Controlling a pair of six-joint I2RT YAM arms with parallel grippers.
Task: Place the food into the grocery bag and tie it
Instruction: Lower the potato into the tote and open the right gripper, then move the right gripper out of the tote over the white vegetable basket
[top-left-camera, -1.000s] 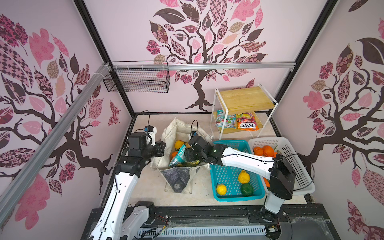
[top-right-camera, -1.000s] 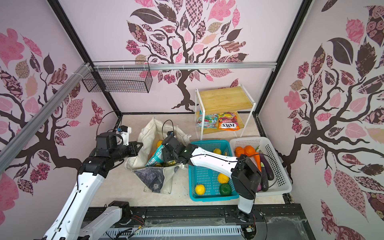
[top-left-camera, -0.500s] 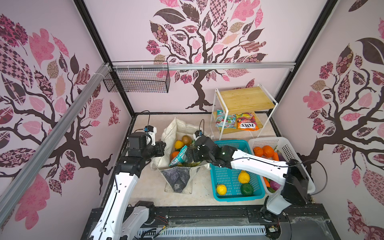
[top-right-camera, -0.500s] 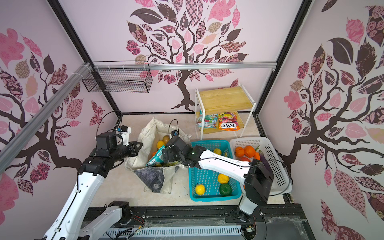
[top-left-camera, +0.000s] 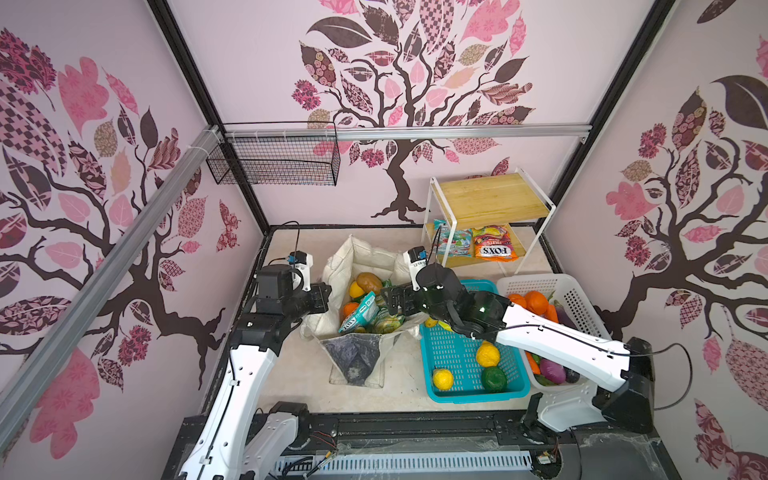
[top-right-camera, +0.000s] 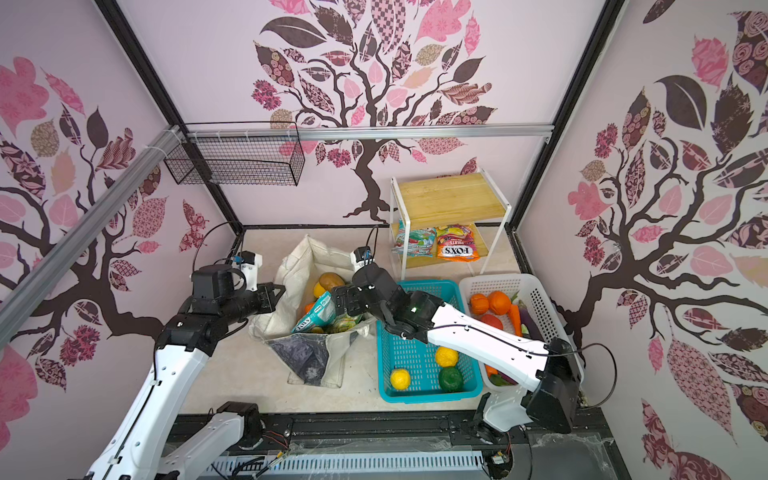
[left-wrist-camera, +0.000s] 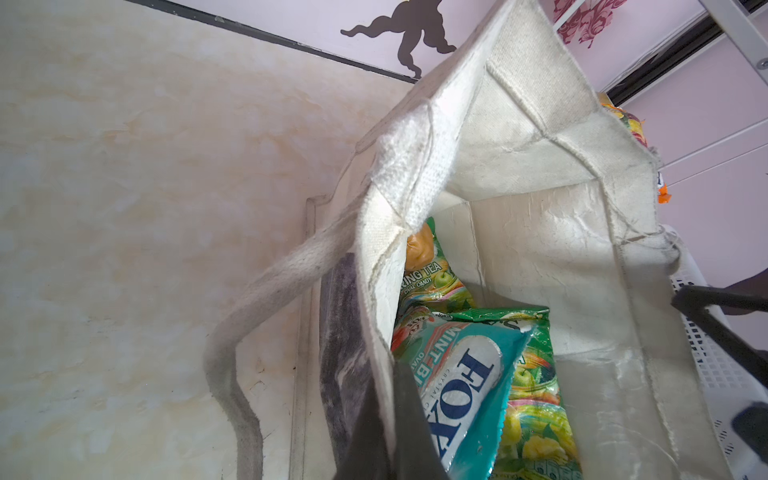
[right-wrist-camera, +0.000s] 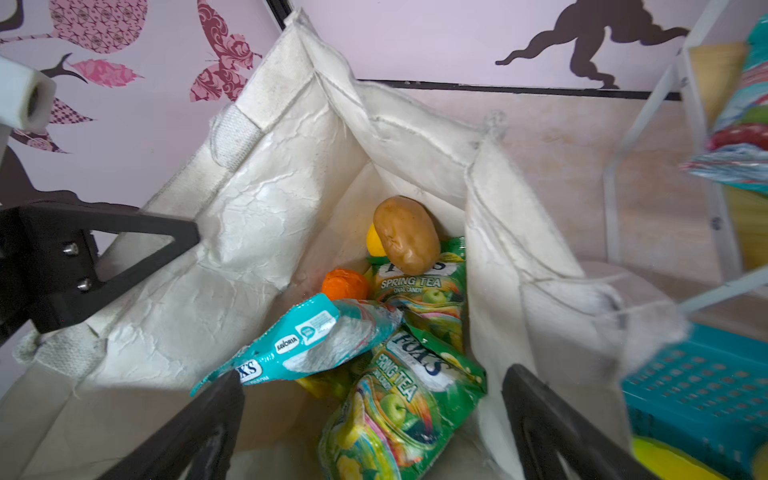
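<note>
Change since a second ago: a brown piece (right-wrist-camera: 407, 235) not seen then now lies in the bag, and the right arm's elbow has swung outward.

- Grocery bag (top-left-camera: 365, 257): cream woven canvas, crinkled pale lining, stitched seams, dark painted panel on the near face. It stands open on the beige tabletop (top-left-camera: 291, 374), just beside the teal basket (top-left-camera: 457, 361).
- Brown piece: smooth, potato-shaped, resting on a green packet.
- Orange piece (right-wrist-camera: 345, 284) and yellow piece (right-wrist-camera: 374, 243): rounded plastic, the yellow mostly hidden.
- Teal packet (right-wrist-camera: 299, 345): glossy film, creased, leaning across the green packets (right-wrist-camera: 399, 407) (both glossy, printed with apples).
- Left gripper (top-left-camera: 322, 297): jaws together, pinching the bag's left rim.
- Right gripper (top-left-camera: 388, 300): black fingers spread wide over the bag mouth, holding nothing.
</note>
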